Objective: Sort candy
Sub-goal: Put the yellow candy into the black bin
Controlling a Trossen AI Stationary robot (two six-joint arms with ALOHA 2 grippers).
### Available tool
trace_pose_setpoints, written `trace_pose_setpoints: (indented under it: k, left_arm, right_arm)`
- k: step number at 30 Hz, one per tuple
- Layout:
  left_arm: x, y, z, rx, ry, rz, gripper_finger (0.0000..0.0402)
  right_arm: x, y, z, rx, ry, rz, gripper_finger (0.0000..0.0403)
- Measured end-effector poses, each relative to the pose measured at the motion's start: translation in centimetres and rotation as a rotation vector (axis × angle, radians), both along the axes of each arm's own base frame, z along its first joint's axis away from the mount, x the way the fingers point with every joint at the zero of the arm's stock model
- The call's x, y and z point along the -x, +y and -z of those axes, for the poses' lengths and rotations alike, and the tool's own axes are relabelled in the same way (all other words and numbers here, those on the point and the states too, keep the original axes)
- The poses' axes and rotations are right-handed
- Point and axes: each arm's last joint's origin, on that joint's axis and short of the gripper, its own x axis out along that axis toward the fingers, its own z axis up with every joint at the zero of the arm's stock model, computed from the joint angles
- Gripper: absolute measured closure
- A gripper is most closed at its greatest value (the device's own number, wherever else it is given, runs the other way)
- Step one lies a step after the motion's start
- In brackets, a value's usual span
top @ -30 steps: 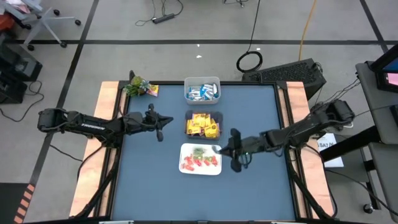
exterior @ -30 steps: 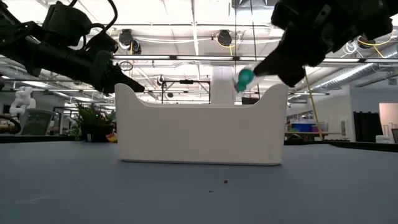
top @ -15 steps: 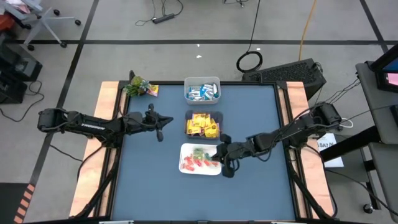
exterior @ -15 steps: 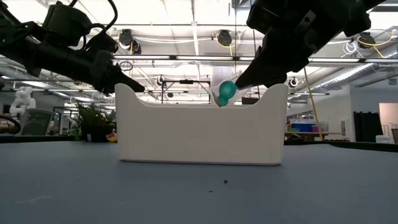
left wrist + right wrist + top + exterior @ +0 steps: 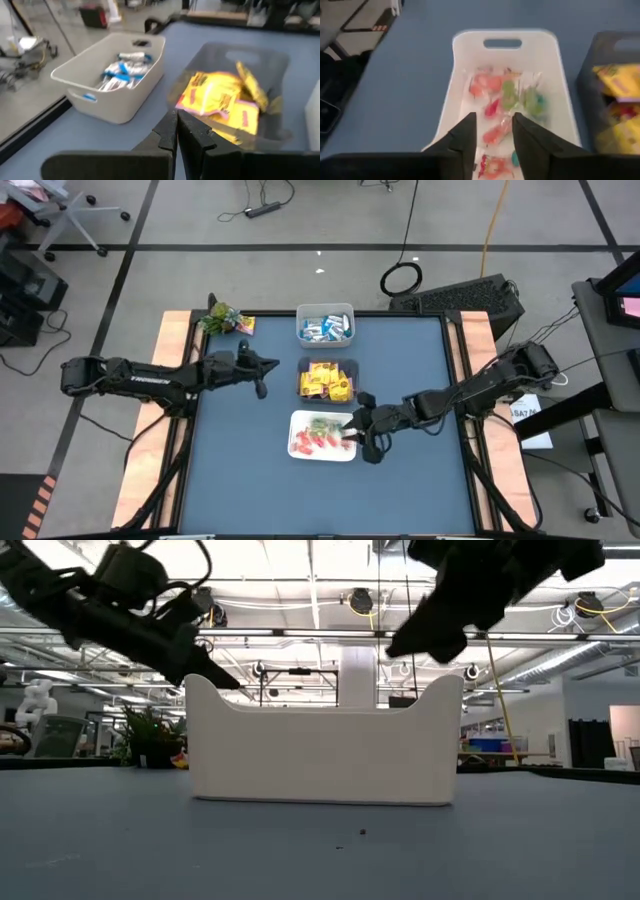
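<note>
Three trays stand in a row down the table's middle. The far pale bin (image 5: 325, 328) (image 5: 117, 75) holds blue-and-white bars. The dark tray (image 5: 328, 380) (image 5: 280, 65) holds yellow packets. The near white tray (image 5: 322, 435) (image 5: 460, 60) (image 5: 325, 745) holds red and green candy pieces. My right gripper (image 5: 352, 428) (image 5: 492, 132) hangs open over the white tray's right end, and a teal-green piece (image 5: 515, 159) lies in the tray below its fingers. My left gripper (image 5: 262, 373) (image 5: 176, 135) is shut and empty, above the table left of the dark tray.
A green leafy plant (image 5: 220, 319) with a yellow packet (image 5: 245, 325) beside it sits at the table's far left corner. Wooden strips (image 5: 170, 380) line the left and right edges. Bare blue table (image 5: 250, 480) lies near and left of the trays.
My right gripper carried a teal-green candy toward the table's left, over the white tray's right end. It then opened and let go; the candy dropped into the tray and no longer shows above the tray's wall in the low view.
</note>
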Motion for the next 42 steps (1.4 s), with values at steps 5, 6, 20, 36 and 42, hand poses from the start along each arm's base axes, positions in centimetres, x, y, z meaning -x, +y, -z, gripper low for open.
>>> trace_pose_setpoints:
  k: [5, 6, 20, 36, 42]
  left_arm:
    - [-0.7, 1.5, -1.7, -0.007, 0.156, -0.041, 0.0382]
    - [-0.8, 1.8, -2.1, -0.010, 0.179, -0.050, 0.0382]
    - [-1.2, 7.4, -5.4, 0.085, 0.464, -0.142, 0.0397]
    - [-3.6, 13.4, -1.5, 0.171, 0.894, -0.264, 0.0335]
    - [-3.6, 13.8, -1.2, 0.170, 1.013, -0.318, 0.0258]
  right_arm:
    - [2.2, -0.8, -2.1, 0.105, 0.028, 0.021, 0.0351]
    - [2.8, -1.1, -2.4, 0.139, 0.043, 0.038, 0.0369]
    - [7.1, -5.6, -0.7, 0.235, -0.170, 0.041, 0.0402]
    - [9.8, -10.7, 2.4, 0.227, -0.302, 0.186, 0.0403]
    - [10.0, -12.3, 2.2, 0.253, -0.317, 0.200, 0.0402]
